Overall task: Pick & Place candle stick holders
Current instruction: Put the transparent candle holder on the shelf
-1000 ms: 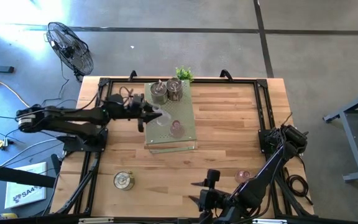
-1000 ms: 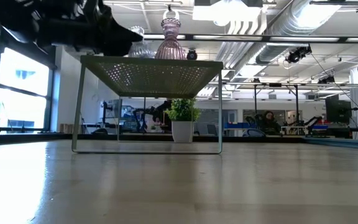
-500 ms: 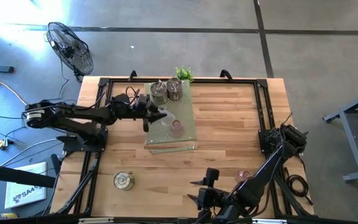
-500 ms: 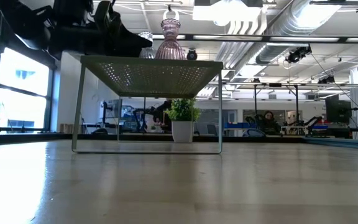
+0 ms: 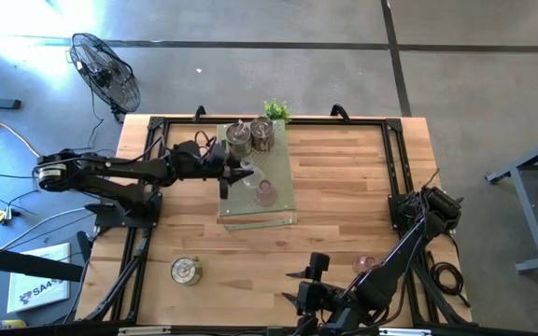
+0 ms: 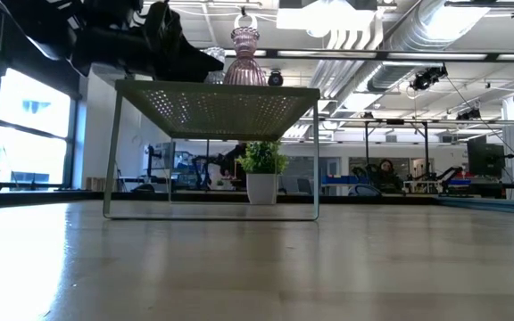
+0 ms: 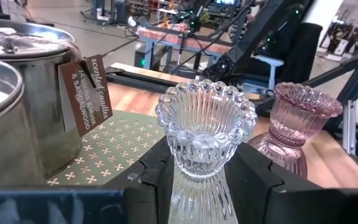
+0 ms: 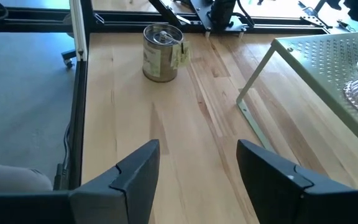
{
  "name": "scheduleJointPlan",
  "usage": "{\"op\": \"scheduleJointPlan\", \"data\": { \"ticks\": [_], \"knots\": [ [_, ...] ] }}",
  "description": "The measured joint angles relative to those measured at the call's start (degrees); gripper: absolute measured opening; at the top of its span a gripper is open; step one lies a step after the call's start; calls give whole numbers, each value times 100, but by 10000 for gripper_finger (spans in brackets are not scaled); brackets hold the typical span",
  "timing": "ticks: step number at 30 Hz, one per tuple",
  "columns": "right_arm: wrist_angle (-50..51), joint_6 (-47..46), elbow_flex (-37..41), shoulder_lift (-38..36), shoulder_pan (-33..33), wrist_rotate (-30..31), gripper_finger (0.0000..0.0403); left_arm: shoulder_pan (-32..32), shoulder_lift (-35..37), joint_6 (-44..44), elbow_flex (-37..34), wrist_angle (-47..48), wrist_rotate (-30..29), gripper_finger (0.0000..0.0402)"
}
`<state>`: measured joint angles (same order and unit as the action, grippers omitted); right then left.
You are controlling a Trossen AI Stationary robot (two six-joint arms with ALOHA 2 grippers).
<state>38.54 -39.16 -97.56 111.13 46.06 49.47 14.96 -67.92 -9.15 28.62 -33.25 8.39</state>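
Note:
A pale green perforated board [image 5: 278, 213] stands on legs at the table's far middle. Two metal holders [image 5: 239, 140] [image 5: 262, 133] and a pink glass holder [image 5: 265, 193] stand on it. My left gripper [image 5: 235, 177] reaches over the board's left side and is shut on the clear glass holder [image 7: 206, 124], close beside the pink one [image 7: 303, 118]. A third metal holder [image 5: 186, 272] stands near the table's near left, and a second pink holder [image 5: 366, 264] at the near right. My right gripper [image 5: 306, 289] is open and empty at the near edge. My left gripper pinches the clear glass holder by its stem [image 7: 197, 190], below the beaded bowl, between its two fingers [image 7: 157, 180]. The fingers come level from the table's left. The holder stands upright over the board; its foot is out of view, so whether it rests on the board cannot be told.
A small green plant [image 5: 276, 110] stands just behind the board's far edge. A black frame [image 5: 148, 224] runs round the tabletop. Bare wood lies right of the board and between the board and the near edge. A fan [image 5: 106, 70] stands on the floor beyond the far left corner.
My left gripper has gone toward the table's right edge and slightly down, carrying the clear glass holder farther in over the board and closer to the pink holder. The holder has stayed upright.

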Motion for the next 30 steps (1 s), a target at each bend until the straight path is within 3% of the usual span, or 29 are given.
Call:
{"op": "scheduleJointPlan", "data": {
  "ticks": [16, 30],
  "knots": [
    [-2, 2, 0, 0, 0, -11, 209, 0, -7, 147, -9, 58, 21, 141],
    [-2, 17, 0, 0, -1, -13, 209, 2, -17, 141, 118, 134, 447, 142]
  ]
}}
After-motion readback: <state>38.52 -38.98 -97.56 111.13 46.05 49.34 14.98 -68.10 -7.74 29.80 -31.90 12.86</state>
